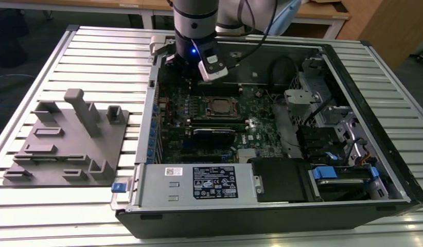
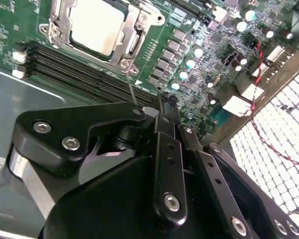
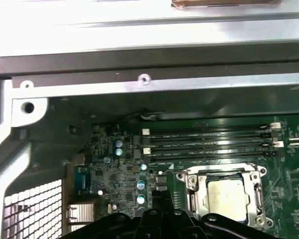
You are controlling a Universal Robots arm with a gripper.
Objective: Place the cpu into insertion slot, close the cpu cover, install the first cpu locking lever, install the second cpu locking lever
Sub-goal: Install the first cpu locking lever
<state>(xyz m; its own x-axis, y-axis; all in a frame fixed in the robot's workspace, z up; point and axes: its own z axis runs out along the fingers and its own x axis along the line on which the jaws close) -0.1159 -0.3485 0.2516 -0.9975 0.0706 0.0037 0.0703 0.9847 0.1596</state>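
Second wrist view: the cpu lies seated in the insertion slot, with the cpu cover down as a frame around its silver top. One thin locking lever rises from the slot's corner, its end just beside the gripper, whose jaws are clenched together; contact with the lever cannot be told. Black memory slots run beside the slot on the green motherboard. Exterior view: open computer case on a slatted table, grey fixture block beside it

We see a silvery slatted bench carrying an open computer case laid flat. Toward the exterior view's left sits a grey tray, perhaps a moulded fixture, with upright posts.
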